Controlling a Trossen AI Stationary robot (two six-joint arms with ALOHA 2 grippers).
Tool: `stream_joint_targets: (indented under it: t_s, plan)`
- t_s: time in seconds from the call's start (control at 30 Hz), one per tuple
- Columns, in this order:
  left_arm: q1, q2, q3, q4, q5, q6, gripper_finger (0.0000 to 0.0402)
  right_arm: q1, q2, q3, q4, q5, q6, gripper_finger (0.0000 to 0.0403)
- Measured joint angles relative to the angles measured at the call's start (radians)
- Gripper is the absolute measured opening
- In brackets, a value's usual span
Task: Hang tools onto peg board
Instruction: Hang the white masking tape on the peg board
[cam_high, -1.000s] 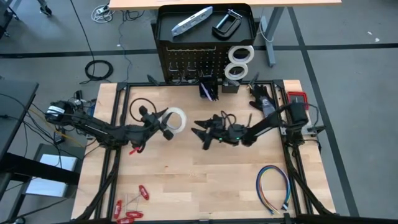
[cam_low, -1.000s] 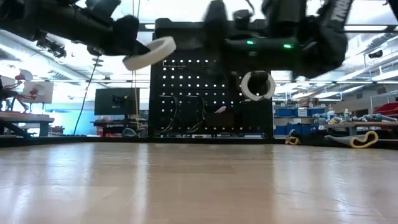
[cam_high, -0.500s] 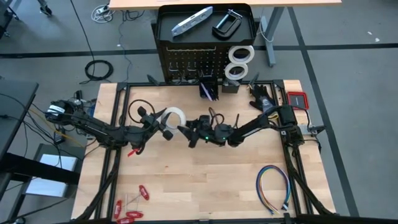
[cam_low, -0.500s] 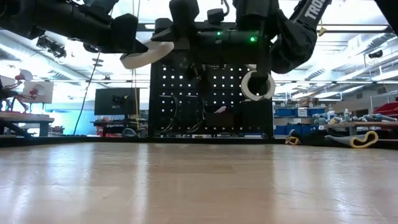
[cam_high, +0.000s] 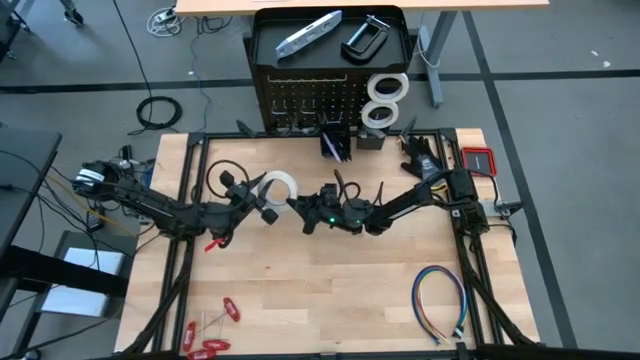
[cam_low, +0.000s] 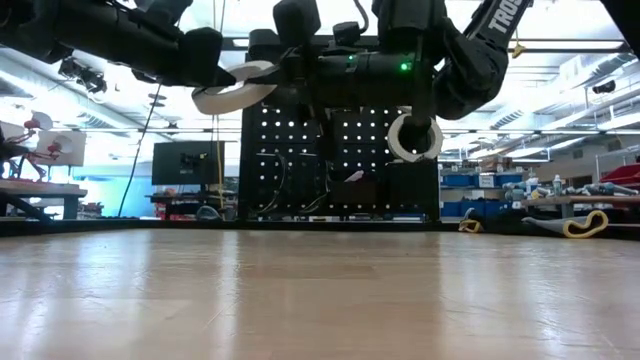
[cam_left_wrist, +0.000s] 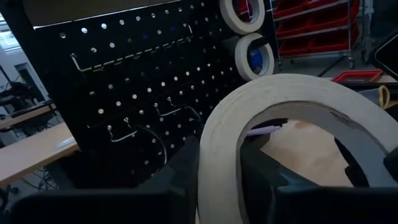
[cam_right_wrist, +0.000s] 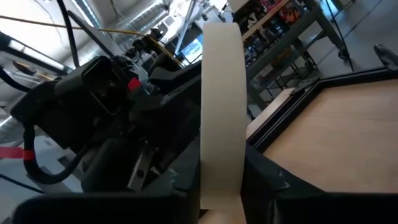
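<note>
Midair, left hand (cam_high: 262, 196) pinches the white tape roll (cam_high: 283, 187) — right hand (cam_high: 300, 207) closes on its opposite rim

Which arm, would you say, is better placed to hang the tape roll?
Probably right: the right claw is at the tape roll that the left claw holds, nearer the hung rolls.

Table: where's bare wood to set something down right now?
Free: the wide middle strip of the table, between the red-handled tools and the multicoloured wire loop. Crowded: the peg board edge and under both arms, mid-table around the tape roll.
</note>
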Motion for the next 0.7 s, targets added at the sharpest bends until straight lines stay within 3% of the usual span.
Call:
stream_joint_targets:
  t_s: [0.37,0.57,0.7]
  plan:
    - [-0.134,-0.018,0.000,-0.017,-0.066,-0.038,0.0148,-0.033,-0.019,-0.031,0.020,-0.095,-0.006,0.0086]
    - [-0.222,-0.066,0.000,-0.025,-0.054,-0.038,0.0184,-0.085,-0.138,-0.153,0.051,-0.030,-0.017,0.0086]
    - [-0.256,-0.082,0.000,-0.030,-0.074,-0.025,0.0197,-0.111,-0.269,-0.282,0.101,-0.046,-0.030,0.0086]
